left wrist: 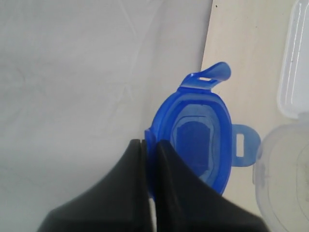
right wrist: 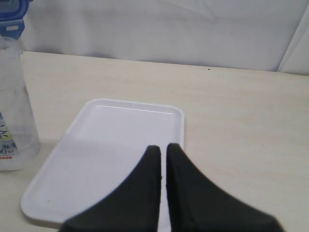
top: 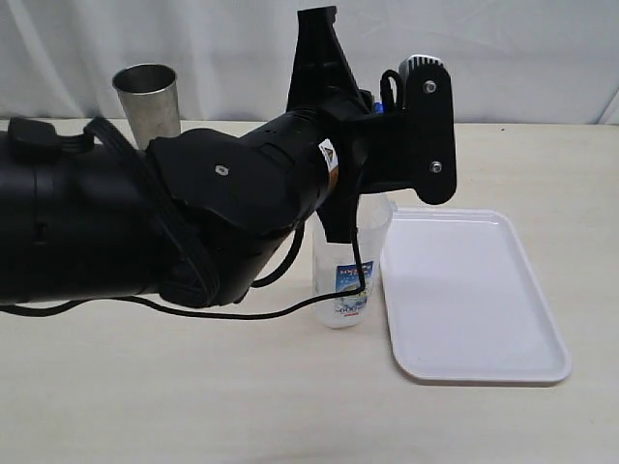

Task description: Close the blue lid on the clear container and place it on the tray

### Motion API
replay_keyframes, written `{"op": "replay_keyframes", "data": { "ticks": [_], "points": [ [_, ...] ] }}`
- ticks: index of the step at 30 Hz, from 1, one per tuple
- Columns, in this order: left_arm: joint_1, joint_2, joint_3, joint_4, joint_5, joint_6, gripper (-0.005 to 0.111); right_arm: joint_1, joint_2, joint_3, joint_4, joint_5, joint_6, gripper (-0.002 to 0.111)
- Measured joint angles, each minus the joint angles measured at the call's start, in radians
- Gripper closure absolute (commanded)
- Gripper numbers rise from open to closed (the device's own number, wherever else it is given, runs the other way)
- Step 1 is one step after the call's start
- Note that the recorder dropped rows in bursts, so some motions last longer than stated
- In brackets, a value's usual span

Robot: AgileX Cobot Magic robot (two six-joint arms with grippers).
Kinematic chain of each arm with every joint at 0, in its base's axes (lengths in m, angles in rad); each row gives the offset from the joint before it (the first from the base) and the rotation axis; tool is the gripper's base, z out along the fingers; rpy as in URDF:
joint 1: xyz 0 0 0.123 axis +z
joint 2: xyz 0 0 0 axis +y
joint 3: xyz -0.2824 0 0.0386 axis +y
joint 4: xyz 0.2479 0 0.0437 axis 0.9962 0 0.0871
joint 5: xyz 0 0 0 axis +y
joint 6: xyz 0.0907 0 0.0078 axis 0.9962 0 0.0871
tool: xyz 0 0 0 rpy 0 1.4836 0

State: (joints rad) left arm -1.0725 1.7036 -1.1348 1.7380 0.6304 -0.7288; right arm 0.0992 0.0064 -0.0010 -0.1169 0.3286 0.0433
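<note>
My left gripper (left wrist: 149,143) is shut on the rim of the blue lid (left wrist: 200,137), whose snap flaps stick out loose. The lid hangs beside the open mouth of the clear container (left wrist: 285,176), not seated on it. In the exterior view the labelled clear container (top: 346,275) stands upright just left of the white tray (top: 474,290), its top hidden behind my left arm (top: 222,213). My right gripper (right wrist: 162,147) is shut with nothing in it, held up short of the tray (right wrist: 111,140). The container (right wrist: 14,121) and the lid (right wrist: 10,14) show at the edge of the right wrist view.
A tapered steel cup (top: 148,97) stands at the back left of the beige table (top: 290,406). A white curtain (top: 503,48) closes off the far side. My left arm fills much of the exterior view's left half.
</note>
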Motion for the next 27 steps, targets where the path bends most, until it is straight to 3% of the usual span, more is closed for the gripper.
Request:
{"op": "replay_keyframes", "data": {
  "ticks": [11, 27],
  "points": [
    [0.048, 0.002, 0.000, -0.014, -0.042, 0.000, 0.107, 0.000, 0.000, 0.000, 0.000, 0.000, 0.000, 0.104],
    [0.048, 0.002, 0.000, -0.043, -0.102, 0.000, 0.107, 0.000, 0.000, 0.000, 0.000, 0.000, 0.000, 0.104]
  ]
}}
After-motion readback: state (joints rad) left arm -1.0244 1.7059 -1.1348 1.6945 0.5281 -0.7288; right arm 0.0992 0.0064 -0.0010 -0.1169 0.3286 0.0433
